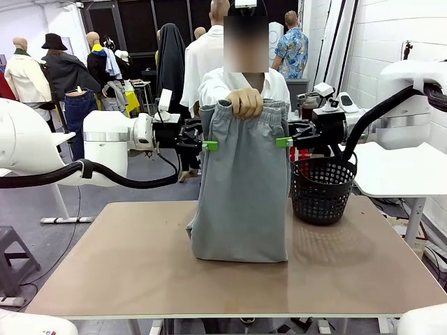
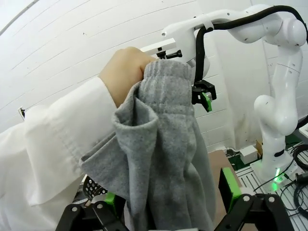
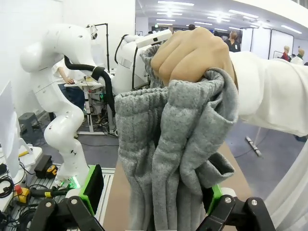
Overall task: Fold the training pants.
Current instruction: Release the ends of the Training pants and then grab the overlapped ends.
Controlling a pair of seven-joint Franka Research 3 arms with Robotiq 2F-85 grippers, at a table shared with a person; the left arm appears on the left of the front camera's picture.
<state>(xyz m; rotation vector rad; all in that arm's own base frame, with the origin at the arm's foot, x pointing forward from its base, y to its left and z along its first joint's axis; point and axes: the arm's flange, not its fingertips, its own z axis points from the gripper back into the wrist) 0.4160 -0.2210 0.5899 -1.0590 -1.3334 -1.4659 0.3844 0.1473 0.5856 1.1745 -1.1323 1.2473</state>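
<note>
Training pants: hang upright over the middle of the table. Waistband up, bunched in the person's hand. Legs down, lower end resting on the tabletop. Long axis runs top to bottom.

My grippers flank them just below the waistband, at about the same height. Left gripper at the cloth's left edge, right gripper at its right edge. Neither arm is clearly nearer.

Both stand wide and hold nothing. In each wrist view the grey cloth hangs straight ahead between my own fingers, edge-on. The left fingers have a fold of it in the gap. The right fingers do too. Whether any pad touches cloth yet, I cannot tell; the folds hide the contact.

Black basket: on the table just beside the pants, under my right arm.

Judgement: the pants lie dead ahead of both grippers. The next move looks like closing on each side edge under the waistband to take them from the person.
</note>
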